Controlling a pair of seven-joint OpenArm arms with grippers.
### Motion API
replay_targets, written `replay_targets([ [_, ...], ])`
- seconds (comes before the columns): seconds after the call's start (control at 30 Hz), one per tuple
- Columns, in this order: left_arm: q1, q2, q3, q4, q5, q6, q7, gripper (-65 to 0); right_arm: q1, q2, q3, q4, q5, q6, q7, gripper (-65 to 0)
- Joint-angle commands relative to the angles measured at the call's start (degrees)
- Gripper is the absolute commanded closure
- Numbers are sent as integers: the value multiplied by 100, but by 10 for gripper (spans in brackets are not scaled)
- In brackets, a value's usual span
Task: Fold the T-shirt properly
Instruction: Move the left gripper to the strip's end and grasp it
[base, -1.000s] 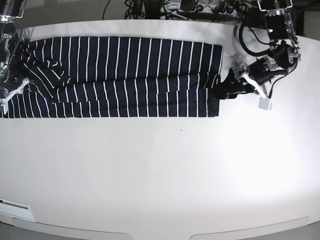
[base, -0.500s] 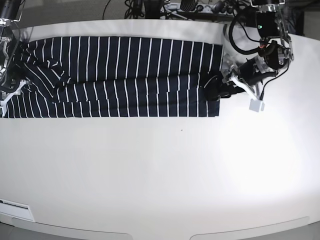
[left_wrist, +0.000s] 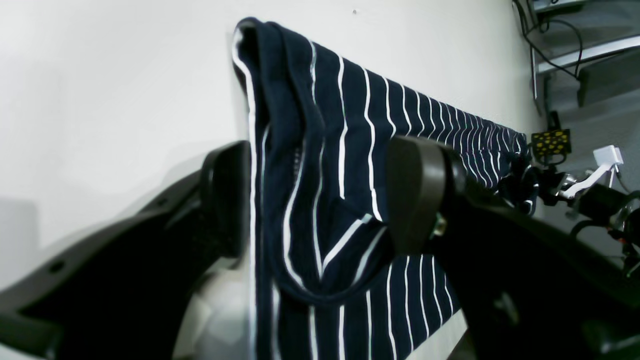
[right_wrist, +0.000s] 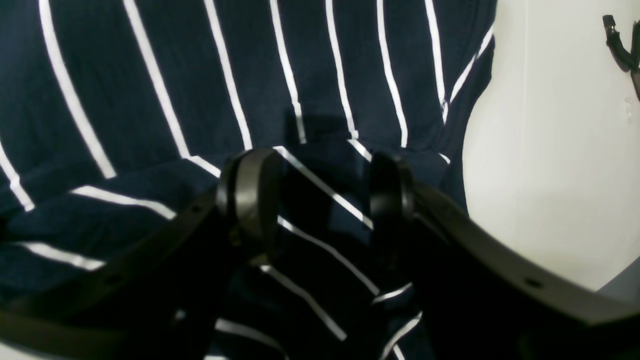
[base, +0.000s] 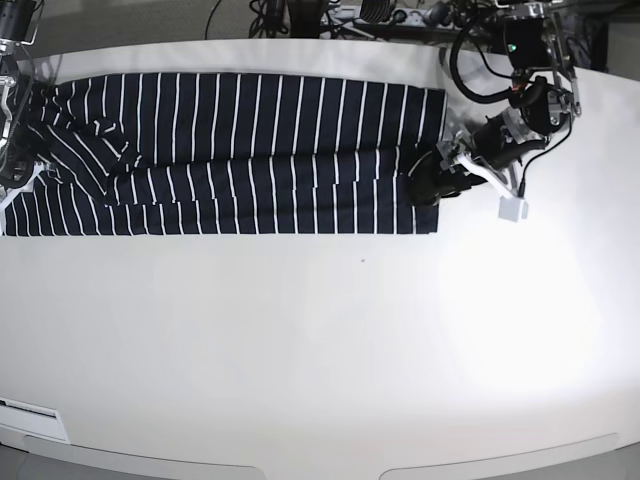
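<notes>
The T-shirt (base: 240, 155) lies as a long folded band along the far side of the white table (base: 330, 350). The left end effector (base: 428, 185) straddles its hem end with jaws wide, and the right end effector (right_wrist: 320, 200) stands open over the opposite end. Both should probably close on all layers together before lifting, so the fold stays square; cables (base: 300, 15) crowd the table's far edge.

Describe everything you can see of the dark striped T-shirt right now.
The dark navy cloth T-shirt with thin white stripes lies folded lengthwise into a long flat band across the far side of the white table. The left gripper straddles a bunched fold at one end with open jaws; the right gripper straddles rumpled cloth at the other end, also open. Neither is clamped.
</notes>
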Motion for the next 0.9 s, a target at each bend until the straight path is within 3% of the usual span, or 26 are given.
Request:
replay_targets([
  [0.0,109,52,162,-63,509,256,481,-422,63,149,44,63,-28,-39,85,-317],
  [0.33,59,588,396,-63,505,153,433,-418,66,149,44,63,-28,-37,85,-317],
  [0.4,2,581,393,-61,511,74,433,-358,66,151,44,63,-28,-22,83,-317],
  [0.53,-131,566,393,-61,813,81,332,-5,63,151,44,63,-28,76,66,-317],
  [0.87,-507,481,118,-61,1150,74,225,0,66,149,44,63,0,72,529,-317],
])
